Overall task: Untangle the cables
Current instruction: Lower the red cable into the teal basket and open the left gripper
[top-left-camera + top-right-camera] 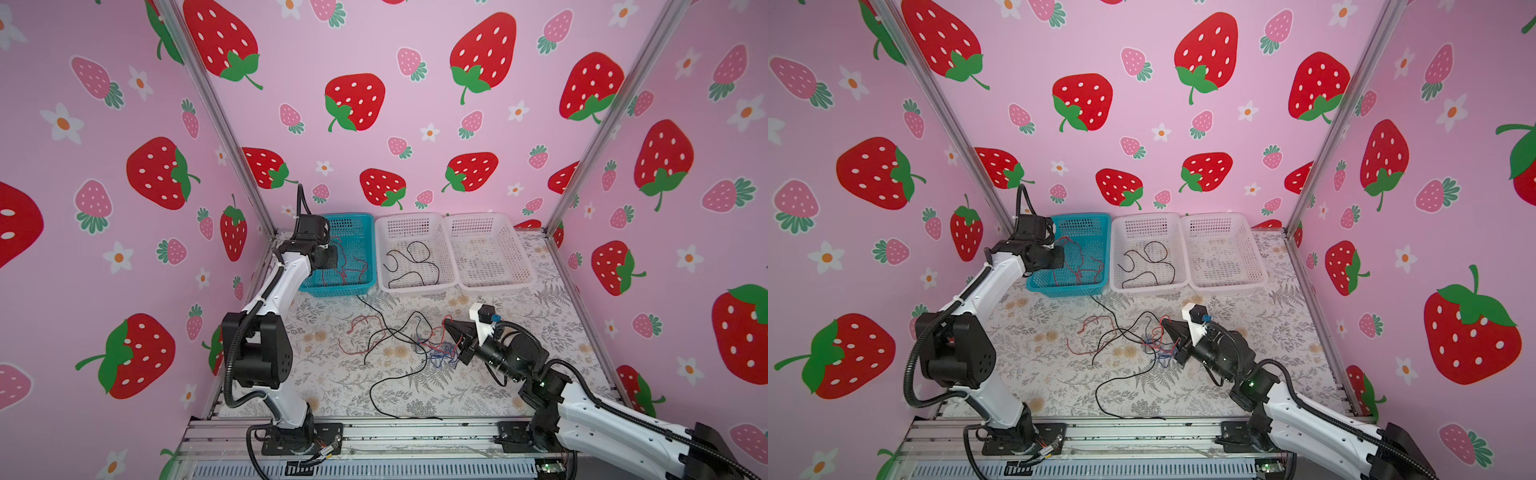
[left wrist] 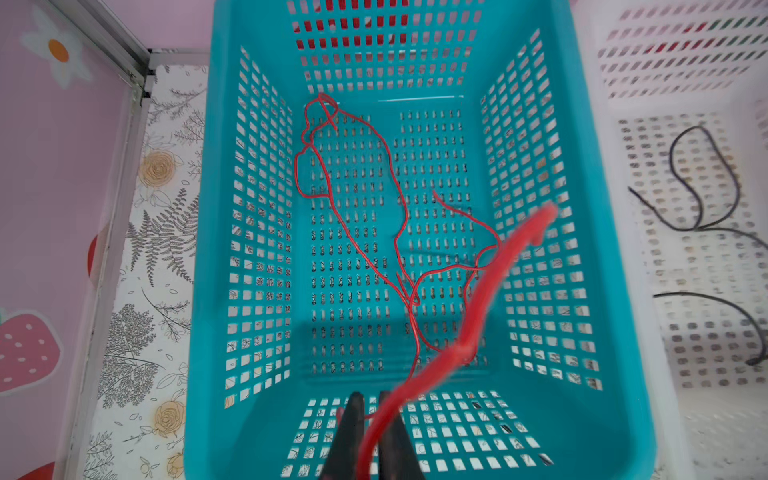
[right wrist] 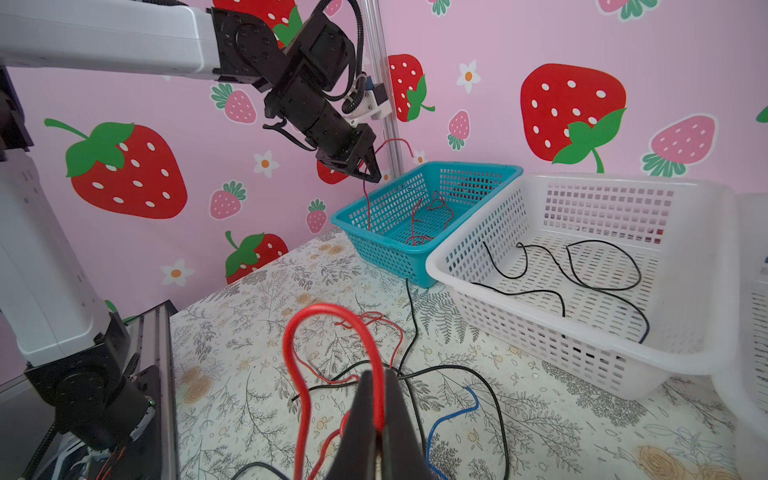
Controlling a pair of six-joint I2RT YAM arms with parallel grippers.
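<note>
- At the back of the table, we found red cables (image 2: 353, 216) in the blue basket (image 1: 365, 222), black cable (image 1: 411, 257) in the white basket (image 1: 384, 232).
- Left gripper (image 2: 371, 411) — slightly parted around a red strand; right gripper (image 3: 379, 419) clenched on a red cable (image 3: 299, 374) above the tangle (image 1: 399, 336) mid-table.

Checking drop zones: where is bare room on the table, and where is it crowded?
Bare: the mat between the right white basket and right wall, and the front-left strip by the left arm base. Crowded: the cable tangle mid-table beside the right claw.

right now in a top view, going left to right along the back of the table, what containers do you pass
blue basket with red cables → middle white basket with black cables → right white basket, no cables visible in it
</note>
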